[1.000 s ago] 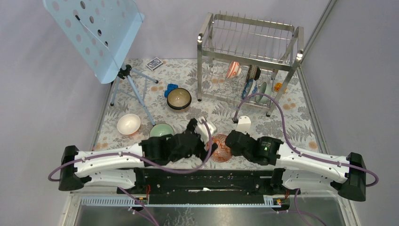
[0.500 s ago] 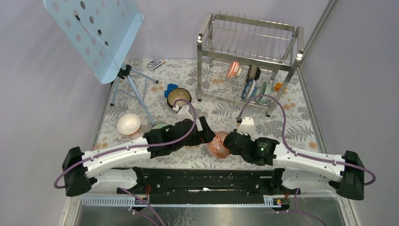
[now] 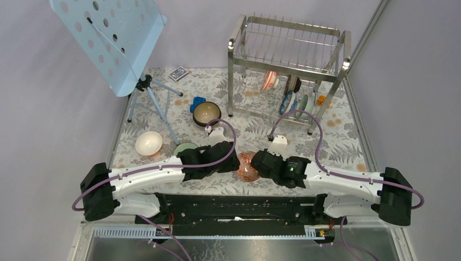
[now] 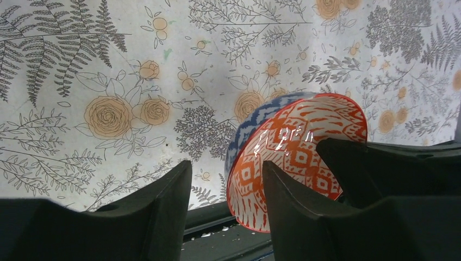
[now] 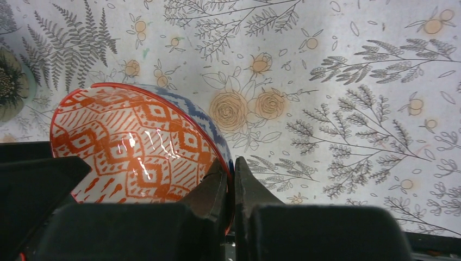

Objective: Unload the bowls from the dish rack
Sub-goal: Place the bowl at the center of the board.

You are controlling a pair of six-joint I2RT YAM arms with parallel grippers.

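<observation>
Right gripper [image 5: 231, 182] pinched shut on rim of orange bowl [image 5: 136, 147]; bowl tilted, at near middle of table [image 3: 331, 147]. Left gripper [image 4: 227, 168] half-open, straddling the opposite rim, not clamped. Risk: right lets go early, glazed rim slips, bowl drops.

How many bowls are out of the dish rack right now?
4: white bowl at the left; pale green bowl beside it; dark brown bowl behind them; orange-red bowl pinched by the right gripper. Others may be hidden from view.
</observation>
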